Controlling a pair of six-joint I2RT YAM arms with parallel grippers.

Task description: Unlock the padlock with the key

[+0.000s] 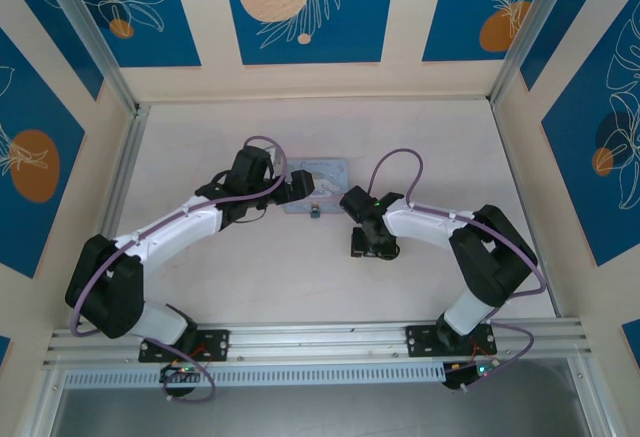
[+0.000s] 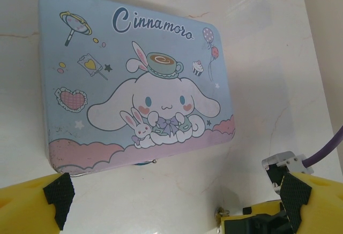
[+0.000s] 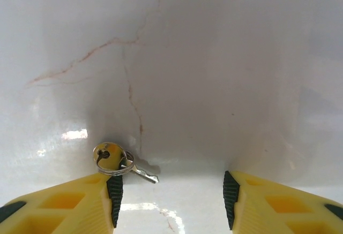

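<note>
You are at the pick-up step: the tin box [image 2: 134,78] lies far middle by your wide-open, empty left gripper [image 2: 177,202], the padlock [image 1: 314,211] at its near edge, and to the right your right gripper [image 3: 171,196], jaws apart and empty, must line up over the key [image 3: 120,164], then squeeze.

Robot lab cell, aluminium frame rails [image 1: 320,335], leaf-print wall panels [image 1: 300,7]

From my feed, the table [image 3: 225,57] reads as glossy white marble with thin reddish veins. The key [image 3: 136,170] gleams like bare metal. The tin box [image 2: 134,78] is smooth, printed and faintly shiny. The right tool [image 3: 171,194] has matt yellow plastic fingers [image 3: 59,207] and black rubbery pads [image 3: 230,196].
</note>
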